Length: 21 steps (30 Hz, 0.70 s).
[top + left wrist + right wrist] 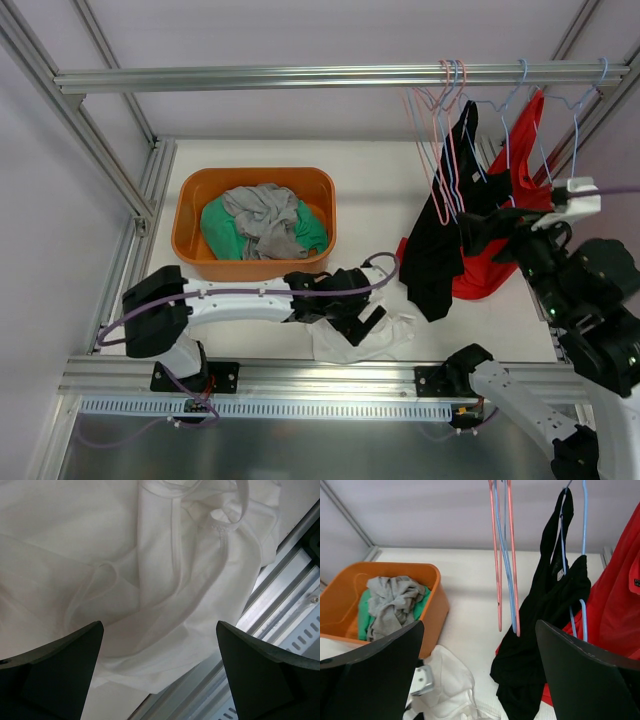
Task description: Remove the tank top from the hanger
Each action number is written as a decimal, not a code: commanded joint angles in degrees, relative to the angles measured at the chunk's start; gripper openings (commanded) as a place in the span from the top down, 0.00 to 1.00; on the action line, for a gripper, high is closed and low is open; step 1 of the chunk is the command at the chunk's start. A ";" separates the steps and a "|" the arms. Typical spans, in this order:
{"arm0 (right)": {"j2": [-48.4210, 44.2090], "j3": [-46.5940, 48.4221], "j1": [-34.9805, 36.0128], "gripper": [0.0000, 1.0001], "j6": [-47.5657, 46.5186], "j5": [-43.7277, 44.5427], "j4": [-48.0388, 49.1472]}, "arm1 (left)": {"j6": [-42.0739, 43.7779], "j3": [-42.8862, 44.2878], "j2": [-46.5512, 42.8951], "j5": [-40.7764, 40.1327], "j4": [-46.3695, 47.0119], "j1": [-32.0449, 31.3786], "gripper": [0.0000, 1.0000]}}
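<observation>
A black tank top (438, 250) hangs on a blue hanger (583, 530) from the top rail (300, 77); it also shows in the right wrist view (545, 630). My right gripper (478, 232) is open and empty just right of it, the top ahead of its jaws (479, 622). A red garment (500, 265) hangs behind on another blue hanger. A white tank top (360, 340) lies crumpled on the table near the front edge. My left gripper (375, 325) is open just above it, the white cloth (150, 555) filling the view between its jaws (159, 625).
Empty pink and blue hangers (445, 150) hang left of the black top. An orange bin (190, 215) with grey and green clothes stands at the back left. The aluminium frame rail (300, 375) runs along the table's front edge, right beside the white cloth (290, 605).
</observation>
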 commanded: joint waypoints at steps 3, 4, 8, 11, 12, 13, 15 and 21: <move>-4.80 -2.04 0.14 0.01 -1.51 -9.08 -2.58 | 1.33 6.64 9.32 -0.89 1.27 -2.39 0.01; -5.33 -2.39 0.06 0.01 -1.60 -10.49 -2.49 | 1.16 7.26 10.82 -0.98 1.18 -2.48 0.01; -7.09 -2.92 0.14 0.01 -3.00 -19.11 -2.49 | 0.01 7.52 18.03 -1.86 1.27 -3.53 0.01; -8.06 -3.27 0.14 0.01 -3.36 -21.31 -2.58 | -1.30 7.70 21.29 -2.74 1.18 -5.02 0.18; -8.41 -3.36 0.14 0.00 -3.53 -21.31 -2.58 | -1.57 7.79 21.90 -3.26 1.09 -5.46 0.46; -9.02 -3.36 0.14 0.01 -3.53 -21.14 -2.49 | -1.74 7.96 21.82 -4.92 0.92 -6.51 0.64; -9.90 -3.97 0.14 0.01 -3.71 -20.44 -2.06 | -1.92 8.23 20.34 -5.64 0.31 -7.22 0.98; -13.07 -6.69 0.06 0.01 -4.24 -17.63 -1.18 | -1.92 8.32 7.09 -13.45 -4.09 -8.19 1.00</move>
